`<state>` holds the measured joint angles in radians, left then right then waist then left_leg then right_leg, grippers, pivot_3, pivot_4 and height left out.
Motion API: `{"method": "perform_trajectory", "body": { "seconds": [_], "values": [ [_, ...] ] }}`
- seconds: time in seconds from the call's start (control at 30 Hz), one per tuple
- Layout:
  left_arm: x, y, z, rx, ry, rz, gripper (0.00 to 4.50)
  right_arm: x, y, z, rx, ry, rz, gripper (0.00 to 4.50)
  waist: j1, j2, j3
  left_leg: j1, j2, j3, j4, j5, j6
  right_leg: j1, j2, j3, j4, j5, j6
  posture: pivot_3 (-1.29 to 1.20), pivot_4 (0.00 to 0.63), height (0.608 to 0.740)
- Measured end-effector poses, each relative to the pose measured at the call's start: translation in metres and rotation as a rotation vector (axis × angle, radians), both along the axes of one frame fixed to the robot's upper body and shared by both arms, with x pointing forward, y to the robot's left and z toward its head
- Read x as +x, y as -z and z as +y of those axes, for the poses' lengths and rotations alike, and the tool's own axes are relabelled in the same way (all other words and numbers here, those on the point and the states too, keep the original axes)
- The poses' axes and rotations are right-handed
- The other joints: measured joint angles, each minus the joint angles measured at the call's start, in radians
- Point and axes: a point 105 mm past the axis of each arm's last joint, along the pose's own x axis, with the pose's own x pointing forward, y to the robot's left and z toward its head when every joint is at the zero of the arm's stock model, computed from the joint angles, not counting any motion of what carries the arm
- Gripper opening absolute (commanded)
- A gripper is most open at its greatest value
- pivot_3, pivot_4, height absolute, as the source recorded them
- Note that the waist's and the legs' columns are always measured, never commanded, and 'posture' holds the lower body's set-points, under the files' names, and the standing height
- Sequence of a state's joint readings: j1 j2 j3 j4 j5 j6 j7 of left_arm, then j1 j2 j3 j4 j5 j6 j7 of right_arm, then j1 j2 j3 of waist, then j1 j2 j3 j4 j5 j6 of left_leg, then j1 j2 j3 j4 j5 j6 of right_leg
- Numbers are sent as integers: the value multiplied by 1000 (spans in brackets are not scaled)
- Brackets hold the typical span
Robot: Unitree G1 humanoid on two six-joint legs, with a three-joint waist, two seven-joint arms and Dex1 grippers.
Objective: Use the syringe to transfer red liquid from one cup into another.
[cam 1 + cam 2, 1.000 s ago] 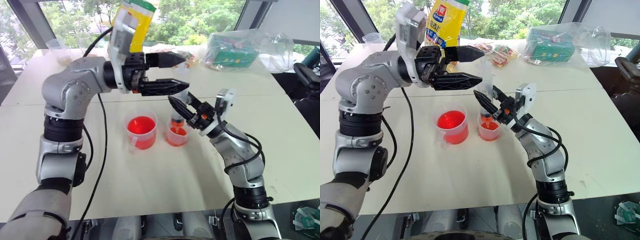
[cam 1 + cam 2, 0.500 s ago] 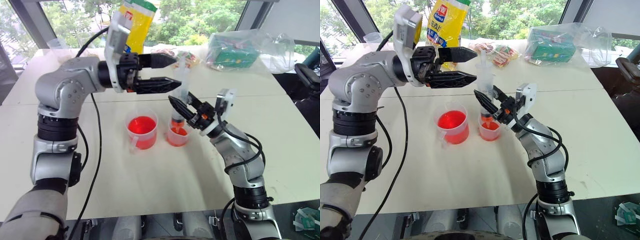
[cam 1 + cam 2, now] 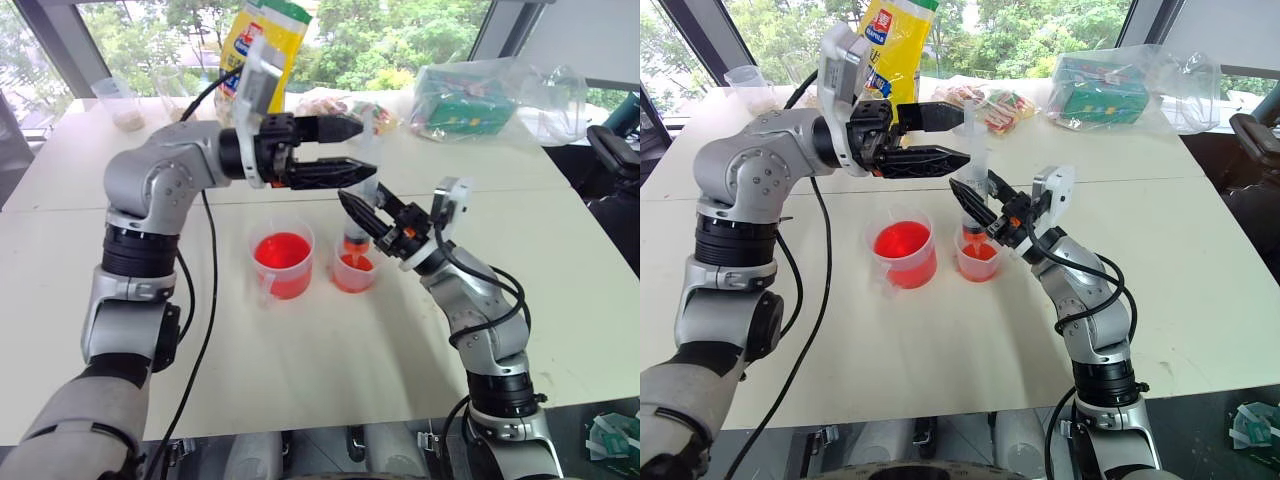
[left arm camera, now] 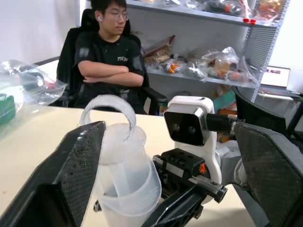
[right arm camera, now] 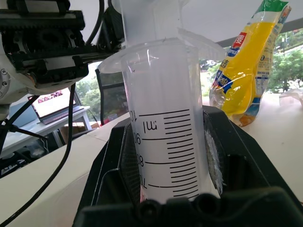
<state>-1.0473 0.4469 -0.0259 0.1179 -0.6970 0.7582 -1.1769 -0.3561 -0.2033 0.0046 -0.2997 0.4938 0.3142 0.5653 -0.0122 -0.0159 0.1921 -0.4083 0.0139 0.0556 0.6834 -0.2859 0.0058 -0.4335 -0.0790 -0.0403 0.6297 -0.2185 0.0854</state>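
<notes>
1. Right gripper (image 3: pixel 975 203), frame centre: clamped on syringe (image 3: pixel 971 170), upright, tip in small cup (image 3: pixel 979 258).
2. Left gripper (image 3: pixel 958 135), upper centre: fingers apart, flanking plunger top.
3. Handled cup (image 3: pixel 904 248) just left, holding red liquid (image 3: pixel 900 240).

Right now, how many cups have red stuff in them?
2. The handled cup stands under the left arm; the smaller cup is right beside it, under the syringe. Far clear cups look not red.
</notes>
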Motion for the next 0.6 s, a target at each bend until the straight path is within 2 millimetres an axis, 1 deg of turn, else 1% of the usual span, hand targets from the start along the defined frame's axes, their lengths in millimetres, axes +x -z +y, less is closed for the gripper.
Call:
{"method": "perform_trajectory", "body": {
  "seconds": [0.07, 0.17, 0.2, 0.23, 0.6],
  "values": [
    [0, 0, -1, -2, 3, -1, 2141, 0, 0, 0, -1, 0, 0, 1466, 0, 0, 0, 0, 0, 0, 0, 0, 0, 0, 0, 0, 0, 0, 0, 0, 150, 740],
    [4, 1, 1, 4, -17, 4, 767, -2, 1, 2, -8, -16, -5, 1466, -1, 0, 0, 0, 0, 0, 0, 0, 0, 0, 0, 0, 0, 0, 0, 0, 150, 740],
    [5, 2, 1, 4, -24, 8, 185, -3, 1, 3, -9, -22, -7, 1466, -1, 0, 0, 0, 0, 0, 0, 0, 0, 0, 0, 0, 0, 0, 0, 0, 150, 740],
    [6, 2, 2, 8, -31, 5, 35, -3, 2, 5, -12, -28, -8, 1466, -1, 0, 0, 0, 0, 0, 0, 0, 0, 0, 0, 0, 0, 0, 0, 0, 150, 740],
    [7, 7, 0, 47, -39, -45, 35, -3, 2, 3, -21, -21, -8, 1466, 0, 0, 0, 0, 0, 0, 0, 0, 0, 0, 0, 0, 0, 0, 0, 0, 150, 740]
  ]
}}
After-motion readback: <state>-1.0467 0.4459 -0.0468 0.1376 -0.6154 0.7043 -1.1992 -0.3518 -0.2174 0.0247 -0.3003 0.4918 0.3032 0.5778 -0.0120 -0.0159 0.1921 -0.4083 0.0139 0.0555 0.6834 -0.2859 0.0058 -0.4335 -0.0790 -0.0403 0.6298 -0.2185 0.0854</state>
